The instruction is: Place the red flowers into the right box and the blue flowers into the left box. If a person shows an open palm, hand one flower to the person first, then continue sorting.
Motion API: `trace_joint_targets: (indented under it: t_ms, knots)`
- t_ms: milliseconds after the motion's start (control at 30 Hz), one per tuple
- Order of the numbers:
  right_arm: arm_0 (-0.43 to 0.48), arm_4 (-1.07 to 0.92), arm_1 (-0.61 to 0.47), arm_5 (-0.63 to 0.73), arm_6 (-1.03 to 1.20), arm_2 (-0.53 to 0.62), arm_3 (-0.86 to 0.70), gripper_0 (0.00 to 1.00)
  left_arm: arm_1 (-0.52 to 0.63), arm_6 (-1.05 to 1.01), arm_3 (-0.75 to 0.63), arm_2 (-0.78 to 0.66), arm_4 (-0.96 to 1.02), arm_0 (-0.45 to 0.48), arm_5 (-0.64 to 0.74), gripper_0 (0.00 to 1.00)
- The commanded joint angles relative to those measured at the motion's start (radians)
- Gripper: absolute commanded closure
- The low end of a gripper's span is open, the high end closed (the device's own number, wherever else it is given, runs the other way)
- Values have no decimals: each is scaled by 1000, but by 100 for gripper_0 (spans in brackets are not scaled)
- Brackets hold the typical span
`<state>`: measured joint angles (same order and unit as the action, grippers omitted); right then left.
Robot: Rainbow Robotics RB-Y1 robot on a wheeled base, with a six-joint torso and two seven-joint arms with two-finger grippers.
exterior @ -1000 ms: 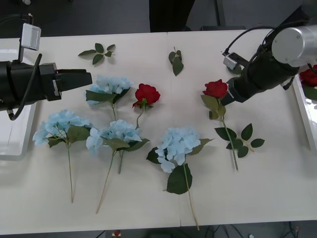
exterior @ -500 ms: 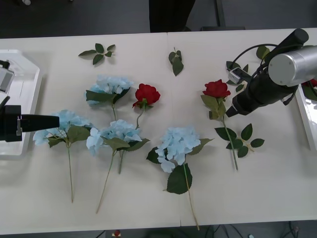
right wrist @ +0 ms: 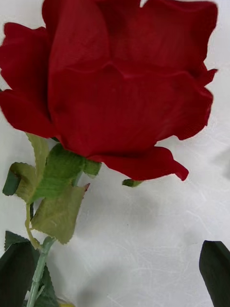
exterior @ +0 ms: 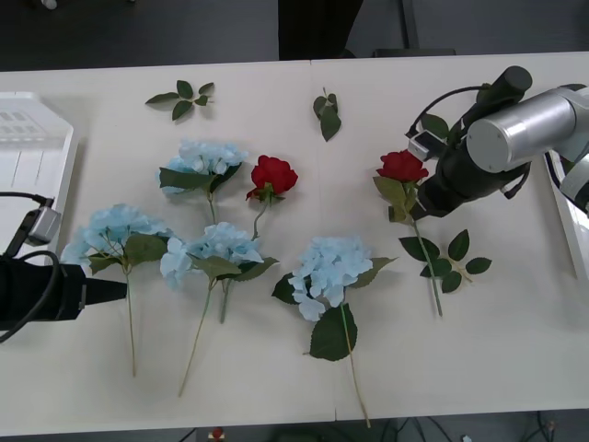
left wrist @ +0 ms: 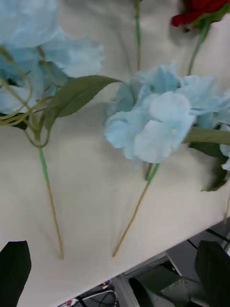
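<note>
Two red flowers lie on the table, one (exterior: 273,174) at centre and one (exterior: 401,166) to its right. My right gripper (exterior: 427,199) hovers open right beside the right-hand rose, whose bloom (right wrist: 115,86) looms large ahead of the black fingers (right wrist: 215,268). Several blue flowers (exterior: 115,230) (exterior: 216,244) (exterior: 329,267) (exterior: 204,157) lie left of centre. My left gripper (exterior: 112,290) is low at the front left, open, pointing at the stem of the leftmost blue flower (left wrist: 28,43); a second blue cluster (left wrist: 153,120) lies ahead of it. The left box (exterior: 37,147) sits at the left edge, the right box (exterior: 572,221) at the right edge.
Loose green leaf sprigs lie at the back (exterior: 184,97) (exterior: 327,115) and beside the right rose's stem (exterior: 451,262). The table's front edge (left wrist: 143,259) runs well clear of the left gripper. Bare table lies at the front right.
My left arm has pulled back from beside the upper blue flower toward the front left and now sits low by the leftmost stem. The right arm has turned slightly, staying beside the right rose.
</note>
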<state>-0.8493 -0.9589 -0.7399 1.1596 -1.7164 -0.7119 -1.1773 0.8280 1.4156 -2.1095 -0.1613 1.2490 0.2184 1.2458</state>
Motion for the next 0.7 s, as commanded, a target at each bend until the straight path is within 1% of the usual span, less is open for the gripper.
trace_joint_targets:
  t_ms: [33,133,267,567,600,633,667,700]
  knots:
    - [15,69,47,12,86,12,-25,0,-56,11,-20,92,-132,6,-71,0]
    - [16,78,53,9,96,12,-25,0,-84,2,-6,134,-224,-21,-83,0]
    - [29,111,70,5,118,12,-25,0,-113,-3,51,181,-327,-70,-89,0]
    - [35,163,94,-4,158,12,-25,0,-152,-1,191,281,-462,-157,-154,0]
    - [35,163,94,-4,159,12,-24,4,-152,0,201,287,-465,-162,-158,0]
    - [35,166,94,-4,164,12,-24,13,-150,3,227,301,-470,-177,-166,0]
    - [35,169,94,-6,164,12,-24,17,-150,5,235,309,-473,-182,-169,0]
    - [35,169,96,-6,167,12,-24,24,-150,8,250,318,-481,-188,-178,0]
